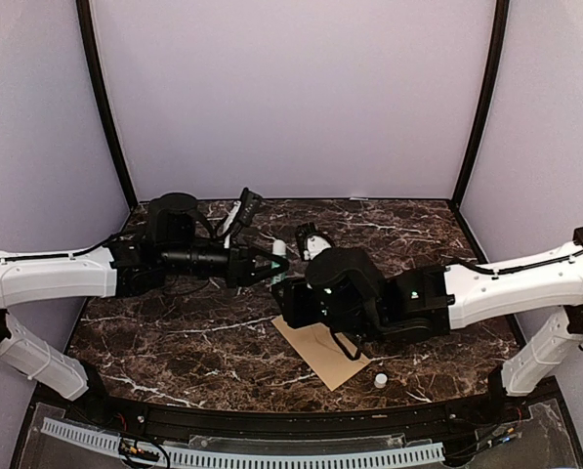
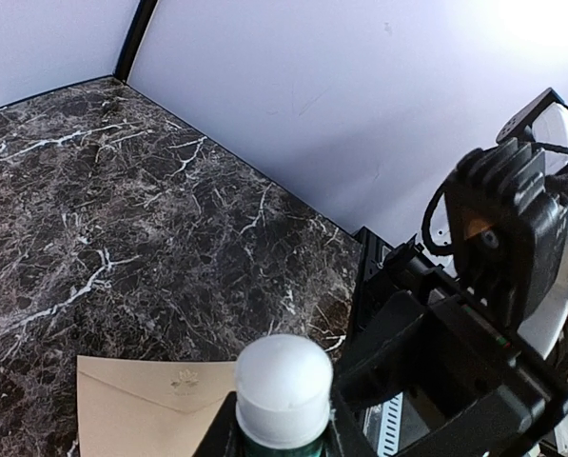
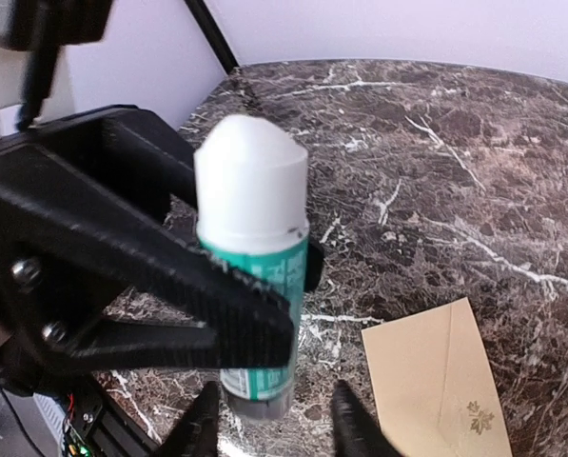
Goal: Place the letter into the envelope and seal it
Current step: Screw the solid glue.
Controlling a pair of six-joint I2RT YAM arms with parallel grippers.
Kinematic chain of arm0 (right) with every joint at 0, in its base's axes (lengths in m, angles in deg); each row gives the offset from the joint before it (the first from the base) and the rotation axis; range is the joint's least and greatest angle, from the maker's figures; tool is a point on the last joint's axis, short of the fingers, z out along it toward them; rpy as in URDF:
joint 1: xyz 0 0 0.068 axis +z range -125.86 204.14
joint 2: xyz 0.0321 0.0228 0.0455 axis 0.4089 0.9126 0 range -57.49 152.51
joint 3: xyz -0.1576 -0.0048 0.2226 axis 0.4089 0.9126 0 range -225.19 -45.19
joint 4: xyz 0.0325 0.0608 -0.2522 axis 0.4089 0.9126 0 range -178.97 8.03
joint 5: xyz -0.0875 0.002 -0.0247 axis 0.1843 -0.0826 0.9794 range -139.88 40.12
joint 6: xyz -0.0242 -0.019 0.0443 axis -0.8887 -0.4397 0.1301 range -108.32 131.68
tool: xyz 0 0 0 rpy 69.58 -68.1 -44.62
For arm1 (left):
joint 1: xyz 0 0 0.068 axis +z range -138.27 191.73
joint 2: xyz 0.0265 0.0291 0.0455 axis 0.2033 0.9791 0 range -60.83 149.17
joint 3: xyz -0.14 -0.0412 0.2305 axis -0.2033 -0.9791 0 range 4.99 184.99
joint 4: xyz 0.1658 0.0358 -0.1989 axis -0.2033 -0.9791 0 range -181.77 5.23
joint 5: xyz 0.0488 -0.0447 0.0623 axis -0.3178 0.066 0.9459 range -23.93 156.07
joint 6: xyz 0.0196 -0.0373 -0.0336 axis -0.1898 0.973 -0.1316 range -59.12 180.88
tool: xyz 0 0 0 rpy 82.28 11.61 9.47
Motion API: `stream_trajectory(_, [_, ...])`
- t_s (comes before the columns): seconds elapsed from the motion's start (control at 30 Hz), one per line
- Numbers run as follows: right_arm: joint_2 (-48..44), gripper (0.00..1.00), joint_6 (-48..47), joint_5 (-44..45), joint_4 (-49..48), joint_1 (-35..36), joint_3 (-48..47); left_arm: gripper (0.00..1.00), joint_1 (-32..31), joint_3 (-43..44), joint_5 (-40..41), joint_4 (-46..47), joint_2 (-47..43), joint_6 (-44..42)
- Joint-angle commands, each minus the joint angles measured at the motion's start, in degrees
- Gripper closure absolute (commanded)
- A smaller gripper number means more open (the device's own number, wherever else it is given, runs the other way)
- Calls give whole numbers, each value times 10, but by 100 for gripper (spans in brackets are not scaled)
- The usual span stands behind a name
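The kraft-brown envelope (image 1: pixel 320 352) lies flat on the marble table, flap side up with a faint emblem (image 2: pixel 185 383), and partly under my right arm. The letter is hidden. My left gripper (image 2: pixel 284 436) is shut on a glue stick (image 3: pixel 252 257) with a green body and white cap (image 2: pixel 284 379), holding it above the table. My right gripper (image 3: pixel 276 433) is open. Its two fingertips (image 3: pixel 203 428) stand either side of the stick's lower end, which sits nearer the left one. The envelope's corner (image 3: pixel 445 381) lies just right of those fingers.
A small white round object (image 1: pixel 380 379) sits on the table near the front edge, right of the envelope. Both arms meet over the table's middle. Purple walls close in the back and sides.
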Motion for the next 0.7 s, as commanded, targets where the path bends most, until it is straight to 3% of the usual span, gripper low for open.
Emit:
stream_trajectory(0.0, [-71,50,-47,-52,-97,-4,58,100,7,5,-16,-11,-36,-22])
stream_trajectory(0.1, [-107,36,-57,-94,-140,-5,105,100,8,0,-30,2,-48,-26])
stream_trajectory(0.27, [-179,24,-74,-175,-268,-17,207,100,7,-18,-70,53,-74,-20])
stream_trajectory(0.33, [-200,20,-82,-225,-328,-24,240,100,7,-27,-138,95,-75,-5])
stream_trajectory(0.47, [-217,18,-99,-294,-403,-29,266,100,4,-28,-271,185,-54,51])
stream_trajectory(0.67, [-186,19,-115,-363,-476,-29,259,100,-34,-16,-318,172,-46,32])
